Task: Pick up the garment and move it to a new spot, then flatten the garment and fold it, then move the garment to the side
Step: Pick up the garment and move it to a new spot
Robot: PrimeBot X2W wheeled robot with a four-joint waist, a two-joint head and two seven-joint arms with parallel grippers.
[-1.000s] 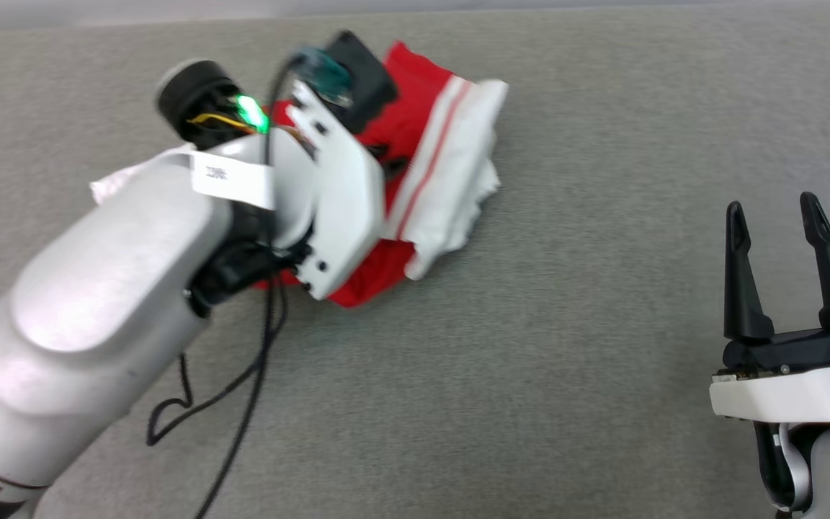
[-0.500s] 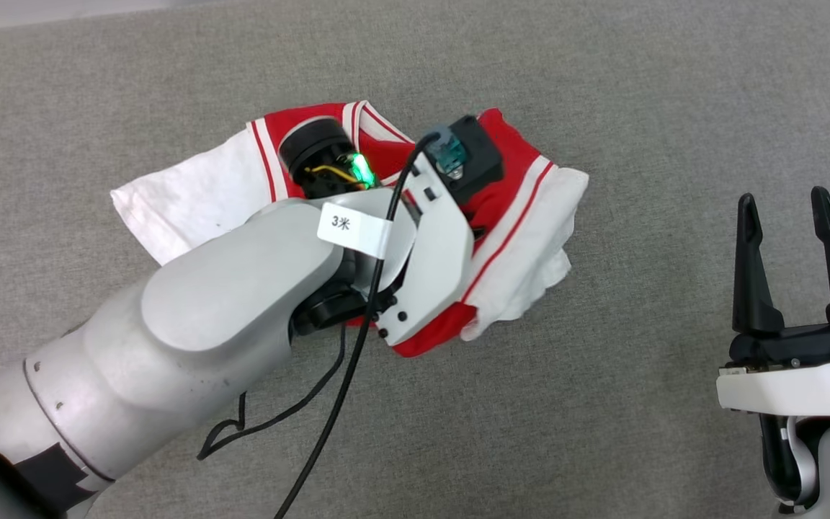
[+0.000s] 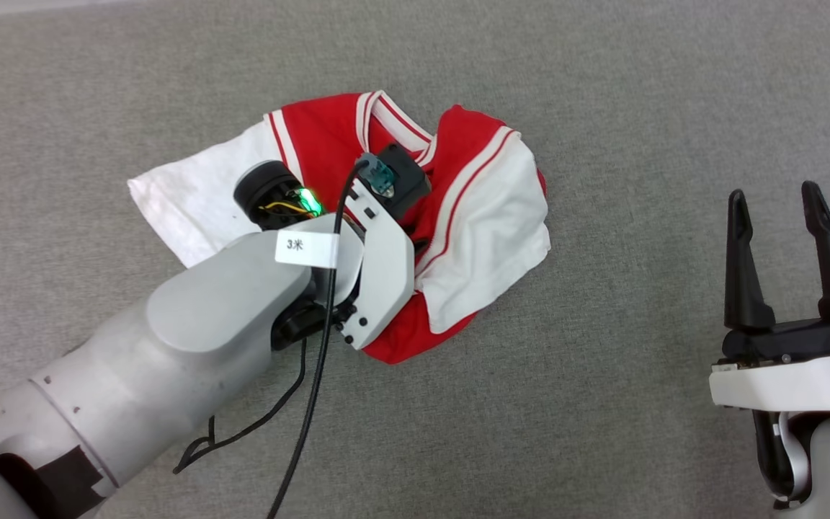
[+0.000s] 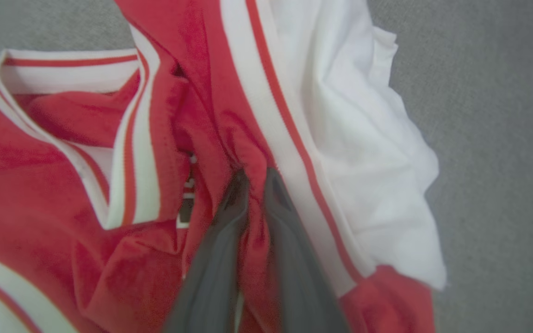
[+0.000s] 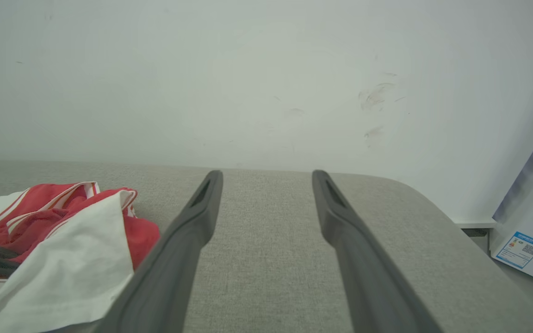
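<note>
The garment (image 3: 480,216), red with white sleeves and striped trim, lies crumpled on the grey surface in the middle of the head view. My left arm's wrist (image 3: 379,281) reaches over it from the lower left and hides the fingers there. In the left wrist view my left gripper (image 4: 255,178) is shut, pinching a fold of the red fabric (image 4: 201,120) beside the striped armhole trim. My right gripper (image 3: 775,205) stands open at the lower right, well apart from the garment, with nothing between its fingers (image 5: 201,208). The garment's sleeve (image 5: 72,259) shows at the left of the right wrist view.
The grey cloth-covered surface (image 3: 602,432) stretches all around the garment. A black cable (image 3: 314,404) hangs from my left wrist toward the bottom edge. A pale wall (image 5: 266,83) rises behind the surface, whose rounded right edge (image 5: 433,203) drops off by a white panel (image 5: 530,222).
The head camera has shifted. My left gripper stays shut on the garment, which has sunk flatter, its white sleeve drawn in to the left. The right gripper has not moved.
</note>
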